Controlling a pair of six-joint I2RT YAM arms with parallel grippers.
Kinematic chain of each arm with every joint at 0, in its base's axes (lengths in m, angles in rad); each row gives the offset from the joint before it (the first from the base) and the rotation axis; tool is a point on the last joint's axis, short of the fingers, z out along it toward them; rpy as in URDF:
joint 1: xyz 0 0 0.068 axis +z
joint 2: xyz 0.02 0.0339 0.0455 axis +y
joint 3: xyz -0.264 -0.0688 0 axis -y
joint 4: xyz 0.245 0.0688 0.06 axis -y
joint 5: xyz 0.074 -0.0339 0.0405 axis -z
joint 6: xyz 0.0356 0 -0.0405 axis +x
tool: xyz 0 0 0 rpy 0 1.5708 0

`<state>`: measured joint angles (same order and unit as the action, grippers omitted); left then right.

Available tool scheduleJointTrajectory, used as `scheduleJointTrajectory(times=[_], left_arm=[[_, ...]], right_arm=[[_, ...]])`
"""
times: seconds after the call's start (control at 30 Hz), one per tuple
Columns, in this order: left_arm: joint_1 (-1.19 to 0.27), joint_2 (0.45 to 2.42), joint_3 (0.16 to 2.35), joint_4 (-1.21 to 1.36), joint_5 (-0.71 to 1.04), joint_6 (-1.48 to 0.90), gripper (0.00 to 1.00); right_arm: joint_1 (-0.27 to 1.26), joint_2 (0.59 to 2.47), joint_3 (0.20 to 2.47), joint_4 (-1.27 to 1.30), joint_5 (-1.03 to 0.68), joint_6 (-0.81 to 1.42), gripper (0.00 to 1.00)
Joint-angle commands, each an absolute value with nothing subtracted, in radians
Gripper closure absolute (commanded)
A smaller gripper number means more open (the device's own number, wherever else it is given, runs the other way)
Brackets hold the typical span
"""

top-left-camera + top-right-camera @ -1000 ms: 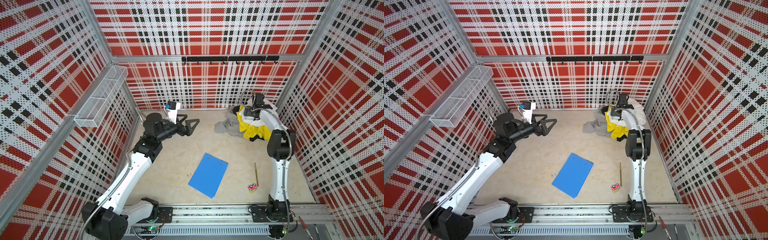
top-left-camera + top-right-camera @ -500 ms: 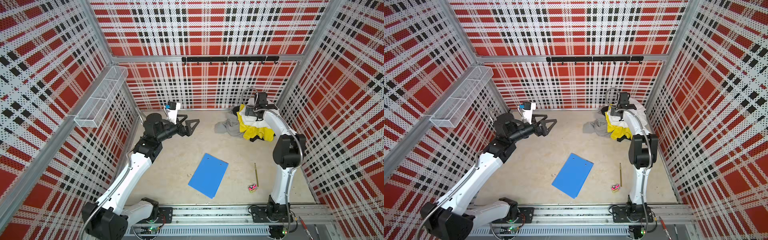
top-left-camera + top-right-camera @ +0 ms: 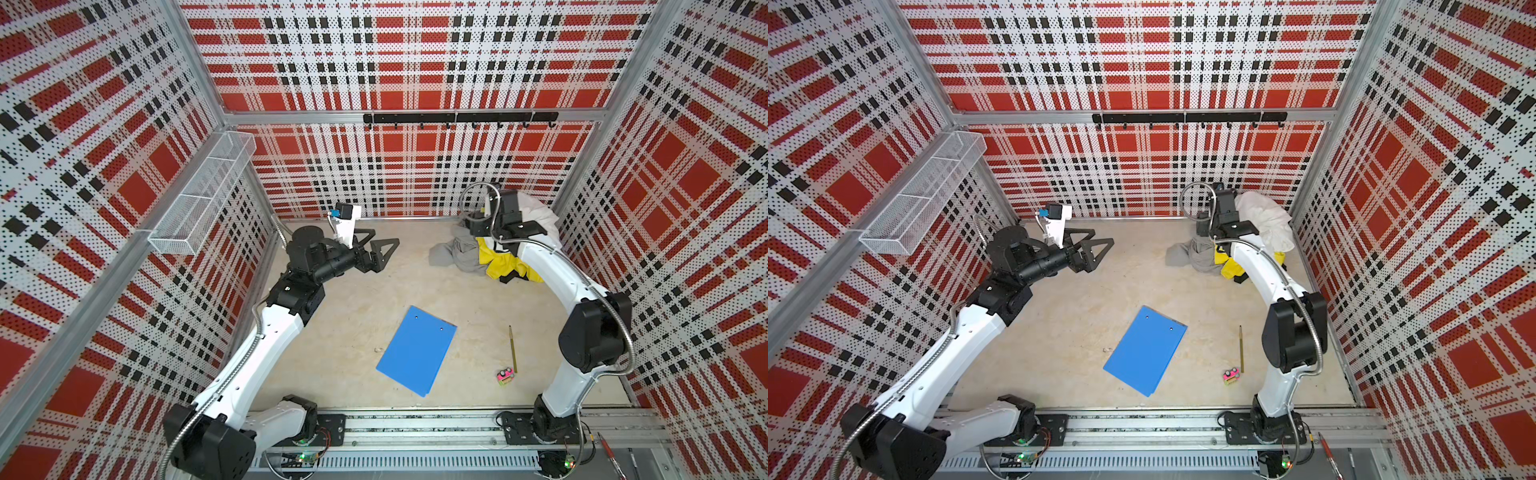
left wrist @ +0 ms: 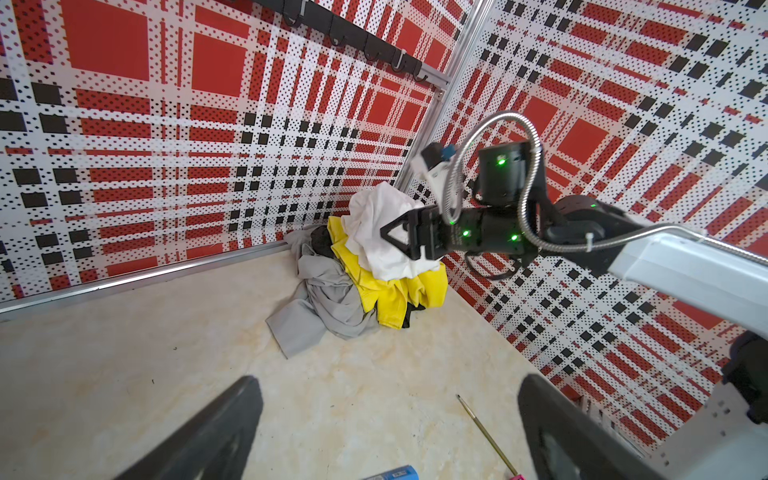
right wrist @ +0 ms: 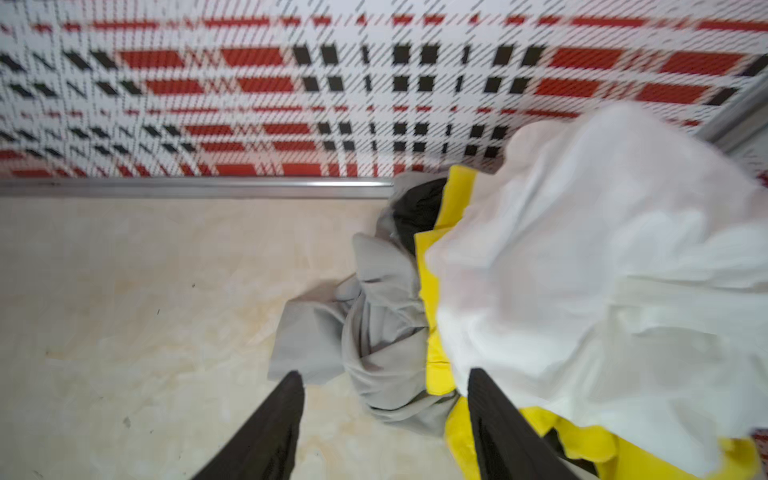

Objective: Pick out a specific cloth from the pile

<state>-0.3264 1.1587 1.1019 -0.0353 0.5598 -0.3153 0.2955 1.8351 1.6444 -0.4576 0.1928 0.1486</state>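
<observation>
Since a second ago the right arm [image 3: 552,266] has swung its elbow outward and lower; the left arm [image 3: 270,332] has not moved. The right gripper [image 5: 384,374] points down into the far right corner, jaws partly apart and gripping nothing, over the cloth [image 5: 386,332], which lies crumpled on the floor against one yellow cloth [image 3: 498,262] and one white cloth [image 3: 536,212]. The left gripper [image 3: 384,245] hovers wide open, empty.

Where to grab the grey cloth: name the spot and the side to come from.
Take the grey cloth by its flat flap lying out on the floor, coming from the open-floor side. Its other end disappears under the yellow cloth and white cloth.
</observation>
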Motion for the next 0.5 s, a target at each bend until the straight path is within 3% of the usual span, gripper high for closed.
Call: scheduleJointTrajectory(times=[0.0,0.1,0.23,0.47], left_arm=[[-0.331,1.146,1.091,-0.008,0.571,-0.315,0.01],[-0.332,1.144,1.089,-0.011,0.570,-0.314,0.01],[-0.333,1.147,1.091,-0.009,0.573,-0.316,0.01],[-0.333,1.150,1.092,-0.008,0.579,-0.321,0.01]], right_arm=[[0.295,1.940,1.643,-0.418,0.164,0.167,0.37],[0.296,2.049,1.681,-0.447,0.187,0.159,0.26],[0.293,2.136,1.712,-0.447,0.222,0.143,0.19],[0.294,2.195,1.729,-0.417,0.270,0.134,0.46]])
